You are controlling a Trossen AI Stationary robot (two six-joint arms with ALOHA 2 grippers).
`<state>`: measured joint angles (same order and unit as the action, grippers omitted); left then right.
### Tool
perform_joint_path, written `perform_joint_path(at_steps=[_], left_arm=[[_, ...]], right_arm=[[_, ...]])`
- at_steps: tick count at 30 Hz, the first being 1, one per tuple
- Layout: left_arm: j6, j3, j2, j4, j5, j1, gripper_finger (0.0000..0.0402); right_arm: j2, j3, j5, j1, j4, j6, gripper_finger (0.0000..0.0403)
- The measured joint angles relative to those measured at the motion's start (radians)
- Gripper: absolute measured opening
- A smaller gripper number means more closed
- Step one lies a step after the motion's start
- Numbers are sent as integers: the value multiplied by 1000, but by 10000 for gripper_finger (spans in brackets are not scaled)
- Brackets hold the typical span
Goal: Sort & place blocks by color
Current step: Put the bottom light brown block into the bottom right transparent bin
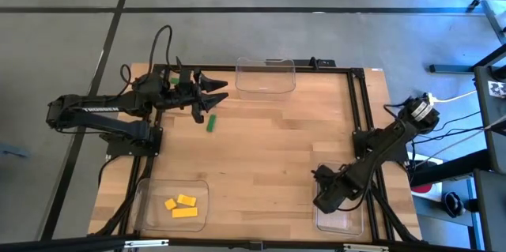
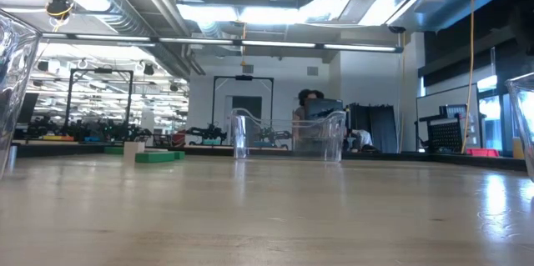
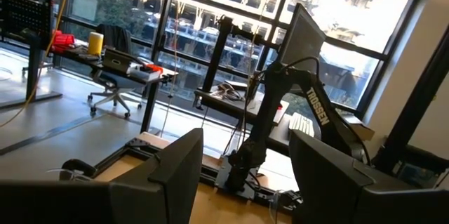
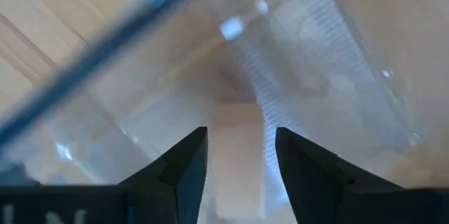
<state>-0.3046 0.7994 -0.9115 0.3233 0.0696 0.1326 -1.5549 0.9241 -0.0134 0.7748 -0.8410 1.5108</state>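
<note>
My left gripper (image 1: 212, 94) (image 3: 242, 182) is open and holds nothing. It hangs above the table's far-left part, pointing level toward the right. A green block (image 1: 211, 123) (image 2: 158, 156) lies flat on the table just nearside of it. In the low view a pale block (image 2: 133, 149) stands beside the green one. Three yellow blocks (image 1: 182, 205) lie in the near-left clear tray (image 1: 146, 219). My right gripper (image 1: 326, 201) (image 4: 238, 157) is open and points down into the near-right clear tray (image 1: 356, 224). A tan block (image 4: 235, 150) lies on that tray's floor between the fingertips.
A third clear tray (image 1: 265, 76) (image 2: 292, 137) stands at the middle of the far edge. Black frame rails (image 1: 360, 102) run along the table's sides. The bare wooden middle of the table (image 1: 269, 157) lies between the arms. A person shows far behind the far tray in the low view.
</note>
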Motion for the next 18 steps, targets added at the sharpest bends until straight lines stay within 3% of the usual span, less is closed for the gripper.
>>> perform_joint_path(at_steps=[4,10,14,18], left_arm=[[0,0,0,2,0,0,204],[0,0,0,2,0,0,204],[0,0,0,2,0,0,204],[0,0,0,2,0,0,204]], right_arm=[[56,13,-78,-1,-65,-62,173],[211,74,-85,0,-129,-178,174],[317,69,-6,-54,21,-308,174],[347,66,156,-176,132,-487,174]])
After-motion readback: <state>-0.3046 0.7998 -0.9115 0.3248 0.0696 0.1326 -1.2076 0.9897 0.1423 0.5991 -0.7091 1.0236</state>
